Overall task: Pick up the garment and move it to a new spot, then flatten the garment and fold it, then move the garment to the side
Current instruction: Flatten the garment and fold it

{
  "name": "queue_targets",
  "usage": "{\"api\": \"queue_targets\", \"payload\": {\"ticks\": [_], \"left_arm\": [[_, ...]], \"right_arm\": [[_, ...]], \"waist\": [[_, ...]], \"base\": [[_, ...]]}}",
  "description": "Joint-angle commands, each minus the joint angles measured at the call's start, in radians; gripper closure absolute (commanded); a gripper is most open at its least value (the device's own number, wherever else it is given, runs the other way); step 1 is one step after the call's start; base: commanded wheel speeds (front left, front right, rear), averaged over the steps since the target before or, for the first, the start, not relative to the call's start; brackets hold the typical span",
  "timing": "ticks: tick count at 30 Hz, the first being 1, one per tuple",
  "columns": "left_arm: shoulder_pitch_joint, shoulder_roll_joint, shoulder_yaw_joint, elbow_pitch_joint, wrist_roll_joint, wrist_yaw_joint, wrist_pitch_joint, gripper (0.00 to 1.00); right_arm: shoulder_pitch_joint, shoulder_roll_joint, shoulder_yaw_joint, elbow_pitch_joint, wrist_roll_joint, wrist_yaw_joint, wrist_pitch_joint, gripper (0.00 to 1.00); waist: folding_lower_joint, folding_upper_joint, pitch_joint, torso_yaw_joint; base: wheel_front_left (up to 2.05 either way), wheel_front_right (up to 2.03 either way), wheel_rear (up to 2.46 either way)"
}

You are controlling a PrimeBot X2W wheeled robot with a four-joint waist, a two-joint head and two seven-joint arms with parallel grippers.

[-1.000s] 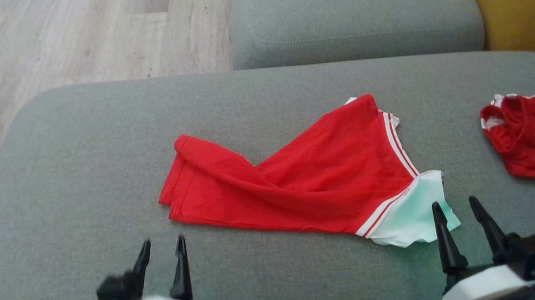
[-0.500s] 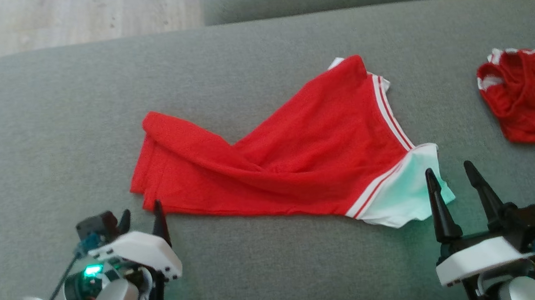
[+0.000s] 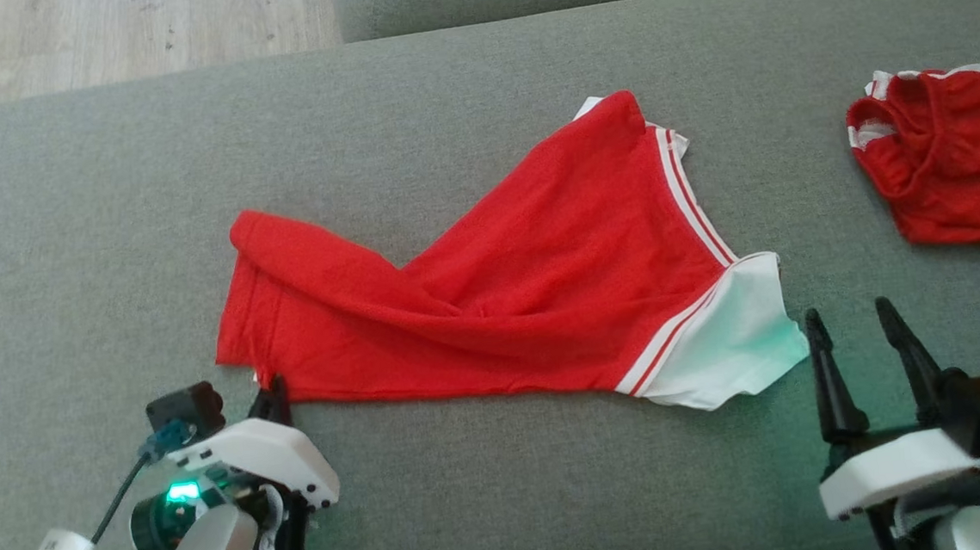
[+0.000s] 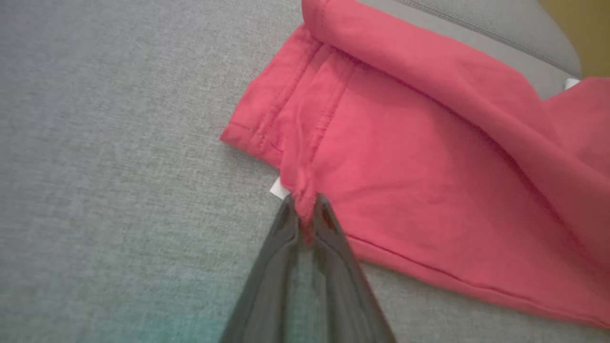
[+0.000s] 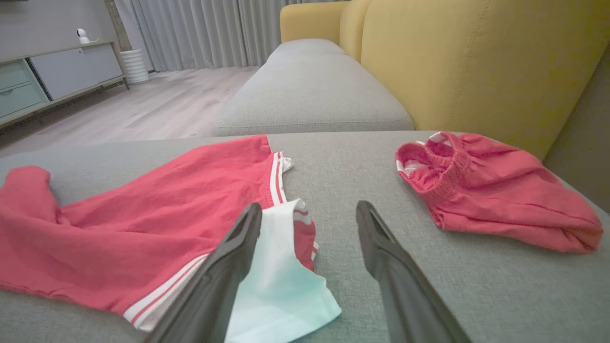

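The garment [image 3: 500,291] is a red shirt with white stripes and a white sleeve, lying rumpled across the grey sofa cushion [image 3: 89,217]. My left gripper [image 3: 270,396] is at its near left hem corner. In the left wrist view my left gripper [image 4: 305,212] is shut, with a pinch of the red garment [image 4: 429,157] bunched between the fingertips. My right gripper [image 3: 854,320] stands open just right of the white sleeve. In the right wrist view my right gripper [image 5: 309,212] has its left finger over the garment [image 5: 143,214] at the sleeve, and part of the white sleeve shows between the fingers.
A second red piece of clothing [image 3: 948,165] lies crumpled at the cushion's right, also seen from the right wrist [image 5: 486,186]. A yellow backrest [image 5: 452,62] rises behind it. Another grey cushion [image 5: 310,100] lies beyond, with wooden floor [image 3: 94,35] to the left.
The head camera has tilted down, shifting the whole picture. My left gripper moved forward to the garment's hem corner and closed on it. The right gripper stayed open beside the sleeve.
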Motion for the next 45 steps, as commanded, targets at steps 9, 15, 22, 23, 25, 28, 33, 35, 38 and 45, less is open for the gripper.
{"api": "queue_targets", "payload": {"ticks": [9,15,22,23,25,28,33,35,38,45], "left_arm": [[-0.036,0.013,0.042,-0.041,-0.001,-0.005,-0.096,1.00],[-0.019,0.018,0.032,-0.101,0.010,0.003,-0.115,1.00],[0.000,0.023,0.022,-0.168,0.017,0.019,-0.113,1.00],[0.004,0.025,0.022,-0.176,0.017,0.021,-0.113,1.00],[0.011,0.028,0.022,-0.192,0.017,0.024,-0.115,1.00],[0.022,0.033,0.023,-0.214,0.016,0.029,-0.117,1.00],[0.045,0.041,0.025,-0.255,0.011,0.034,-0.120,1.00],[0.059,0.045,0.027,-0.281,0.008,0.035,-0.123,1.00],[0.086,0.056,0.034,-0.336,-0.003,0.037,-0.121,1.00],[0.161,0.107,0.064,-0.543,-0.023,0.062,-0.098,1.00]], "right_arm": [[-0.056,-0.006,-0.029,0.101,-0.007,0.007,0.101,0.00],[-0.159,-0.024,-0.018,0.241,-0.017,0.007,0.119,0.00],[-0.249,-0.083,0.076,0.412,0.019,0.007,0.196,0.00],[-0.258,-0.090,0.086,0.429,0.029,0.007,0.206,0.00],[-0.270,-0.099,0.105,0.457,0.056,0.007,0.223,0.24],[-0.274,-0.108,0.132,0.478,0.101,0.007,0.240,1.00],[-0.253,-0.107,0.144,0.445,0.213,0.007,0.235,1.00],[-0.235,-0.101,0.136,0.397,0.272,0.007,0.235,1.00],[-0.195,-0.107,0.133,0.283,0.349,0.007,0.247,1.00],[-0.105,-0.131,0.061,-0.096,0.445,0.007,0.314,1.00]], "waist": [[0.0000,0.0000,0.009,0.005],[0.0000,0.0000,0.023,0.025],[0.0000,0.0000,0.033,0.041],[0.0000,0.0000,0.033,0.041],[0.0000,0.0000,0.032,0.041],[0.0000,0.0000,0.028,0.040],[0.0000,0.0000,0.009,0.034],[0.0000,0.0000,-0.006,0.032],[0.0000,0.0000,-0.033,0.026],[0.0000,0.0000,-0.104,0.013]], "base": [[0.00,0.00,0.00],[0.00,0.00,0.00],[0.00,0.00,0.00],[0.00,0.00,0.00],[0.00,0.00,0.00],[0.00,0.00,0.00],[0.00,0.00,0.00],[0.00,0.00,0.00],[0.00,0.00,0.00],[0.00,0.00,0.00]]}}
